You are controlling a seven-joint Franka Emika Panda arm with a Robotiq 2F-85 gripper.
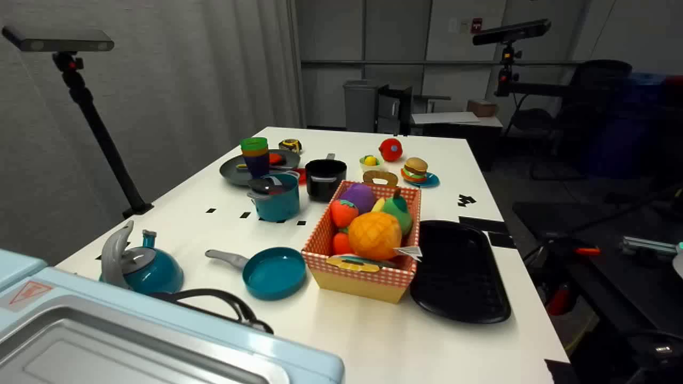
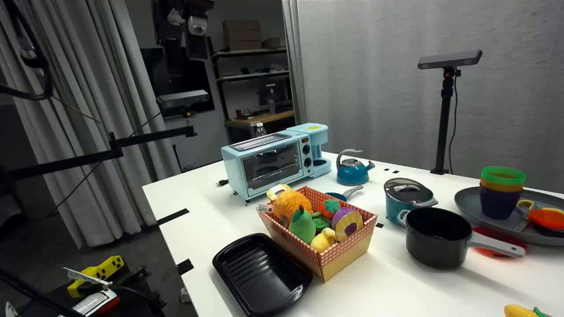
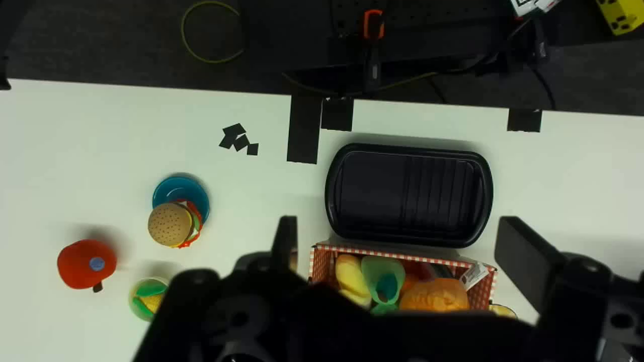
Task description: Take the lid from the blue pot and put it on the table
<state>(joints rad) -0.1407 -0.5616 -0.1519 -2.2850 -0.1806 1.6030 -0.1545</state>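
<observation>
The blue pot point(image 1: 277, 205) stands on the white table point(image 1: 368, 336), and it also shows in an exterior view point(image 2: 395, 212). The greyish lid point(image 1: 267, 185) lies on the pot's mouth, off-centre and tilted, leaving part of the opening uncovered. It also shows in an exterior view point(image 2: 407, 191), with its knob on top. My gripper point(image 3: 397, 229) shows in the wrist view and in the second exterior view. Its fingers are wide apart with nothing held. It is high above the black tray and the fruit basket. The pot and lid are out of the wrist view.
A black pot point(image 2: 438, 240) stands close beside the blue pot. A dark plate point(image 2: 469, 200) with stacked cups point(image 2: 500, 198) is on its other side. The fruit basket point(image 1: 357, 288), black tray point(image 1: 459, 266), blue pan point(image 1: 275, 272), kettle point(image 1: 157, 272) and toaster oven point(image 2: 273, 165) occupy the table.
</observation>
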